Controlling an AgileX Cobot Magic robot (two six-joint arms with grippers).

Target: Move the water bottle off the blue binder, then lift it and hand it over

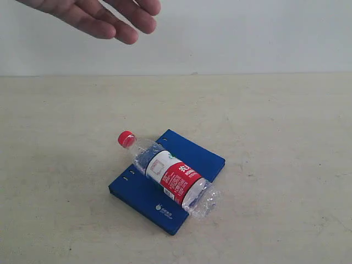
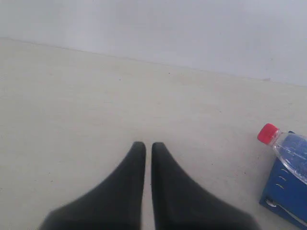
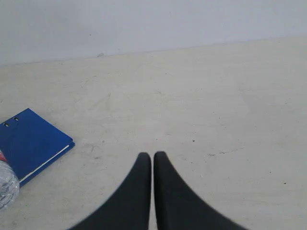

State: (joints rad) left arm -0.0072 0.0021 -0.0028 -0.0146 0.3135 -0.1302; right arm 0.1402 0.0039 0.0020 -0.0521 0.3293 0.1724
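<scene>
The water bottle (image 1: pixel 168 173) lies on its side across the blue binder (image 1: pixel 195 157), red cap (image 1: pixel 126 138) pointing to the back left and overhanging the binder's edge. In the left wrist view the bottle's cap end (image 2: pixel 268 133) and a binder corner (image 2: pixel 283 194) show at the frame's edge, well apart from my left gripper (image 2: pixel 148 144), which is shut and empty. In the right wrist view the binder (image 3: pixel 31 141) and the bottle's clear base (image 3: pixel 5 179) lie far from my right gripper (image 3: pixel 152 155), also shut and empty. Neither gripper appears in the exterior view.
A human hand (image 1: pixel 102 16) hovers palm up at the upper left, above the back of the beige table (image 1: pixel 286 137). A pale wall (image 1: pixel 247 33) stands behind the table.
</scene>
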